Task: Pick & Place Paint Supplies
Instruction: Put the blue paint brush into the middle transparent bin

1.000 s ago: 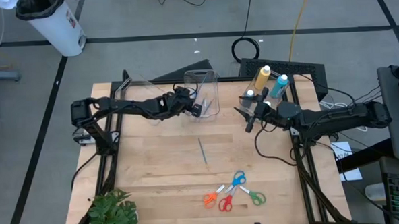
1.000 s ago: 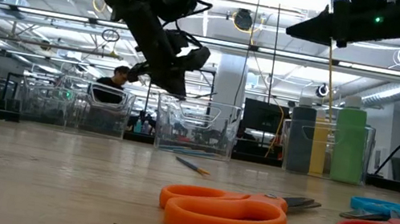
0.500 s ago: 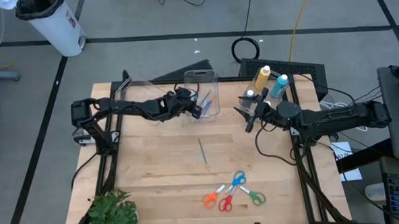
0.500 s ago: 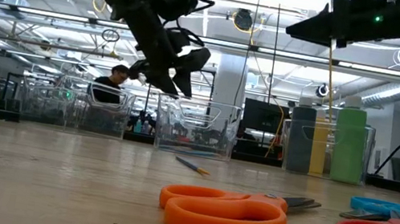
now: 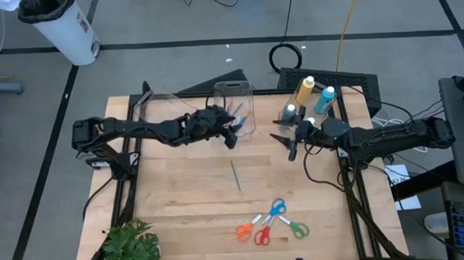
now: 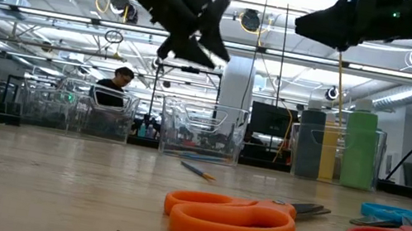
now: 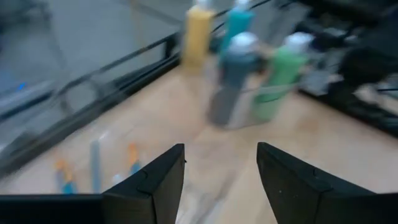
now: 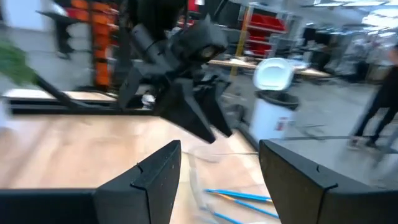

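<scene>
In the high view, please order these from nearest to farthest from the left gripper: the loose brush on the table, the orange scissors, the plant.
Measured from the left gripper, which is open beside the middle clear bin:
1. The loose brush, on the table just in front of the gripper.
2. The orange scissors, toward the front edge, in the scissors group.
3. The plant, at the front left corner.
</scene>
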Robot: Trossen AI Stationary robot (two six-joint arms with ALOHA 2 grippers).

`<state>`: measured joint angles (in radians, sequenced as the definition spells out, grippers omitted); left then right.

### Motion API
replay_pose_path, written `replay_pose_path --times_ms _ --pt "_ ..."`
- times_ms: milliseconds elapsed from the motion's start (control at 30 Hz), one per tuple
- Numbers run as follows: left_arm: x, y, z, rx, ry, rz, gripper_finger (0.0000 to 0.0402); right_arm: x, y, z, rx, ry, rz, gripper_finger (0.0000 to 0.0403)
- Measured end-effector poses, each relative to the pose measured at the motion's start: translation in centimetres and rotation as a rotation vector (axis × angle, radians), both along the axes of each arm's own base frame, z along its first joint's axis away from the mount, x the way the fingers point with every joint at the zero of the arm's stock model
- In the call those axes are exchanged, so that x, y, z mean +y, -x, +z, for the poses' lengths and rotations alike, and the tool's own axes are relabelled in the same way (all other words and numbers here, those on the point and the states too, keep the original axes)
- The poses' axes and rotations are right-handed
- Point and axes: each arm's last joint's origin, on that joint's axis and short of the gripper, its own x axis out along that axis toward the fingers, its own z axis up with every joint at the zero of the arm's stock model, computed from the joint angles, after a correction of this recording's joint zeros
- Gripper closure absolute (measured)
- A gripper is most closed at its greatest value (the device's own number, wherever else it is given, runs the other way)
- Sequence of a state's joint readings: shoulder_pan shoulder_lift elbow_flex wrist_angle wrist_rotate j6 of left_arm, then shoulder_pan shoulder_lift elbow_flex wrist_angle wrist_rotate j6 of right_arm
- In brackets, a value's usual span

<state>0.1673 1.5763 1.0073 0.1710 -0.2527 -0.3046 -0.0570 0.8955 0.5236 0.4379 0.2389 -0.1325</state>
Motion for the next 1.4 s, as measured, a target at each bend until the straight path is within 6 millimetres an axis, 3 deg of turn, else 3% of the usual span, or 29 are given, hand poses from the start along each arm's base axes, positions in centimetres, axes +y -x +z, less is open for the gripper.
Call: replay_pose_path --times_ms 167,333,567,733,1100,1267,1400 --pt "-3.1 -0.6 1.6 -0.102 -0.096 -0.181 0.0201 0.3 -0.1 0.0 -0.019 -0.082 0.120 0.0193" --pt "-5.1 -0.6 2.1 -0.149 -0.147 -0.255 0.0197 0.6 -0.1 0.0 -0.028 -0.158 0.215 0.0193" --pt "-8.1 1.3 -0.9 -0.349 -0.110 -0.353 0.0212 1.7 -0.2 -0.4 0.002 -0.234 0.300 0.0193" --pt "-10.0 2.4 -0.7 -0.460 -0.142 -0.571 0.0225 3.8 -0.4 -0.4 0.000 -0.227 0.387 0.0193" --pt "-15.2 3.4 -1.7 -0.395 -0.193 -0.859 0.0229 6.4 -0.7 -0.8 -0.005 -0.171 0.328 0.0193" --pt "-16.3 3.6 -1.7 -0.379 -0.210 -0.824 0.0226 6.8 -1.0 -0.9 -0.017 -0.198 0.344 0.0193" --pt "-16.8 3.1 -1.5 -0.274 -0.171 -0.754 0.0200 6.9 -1.2 -1.1 -0.011 -0.198 0.346 0.0193"
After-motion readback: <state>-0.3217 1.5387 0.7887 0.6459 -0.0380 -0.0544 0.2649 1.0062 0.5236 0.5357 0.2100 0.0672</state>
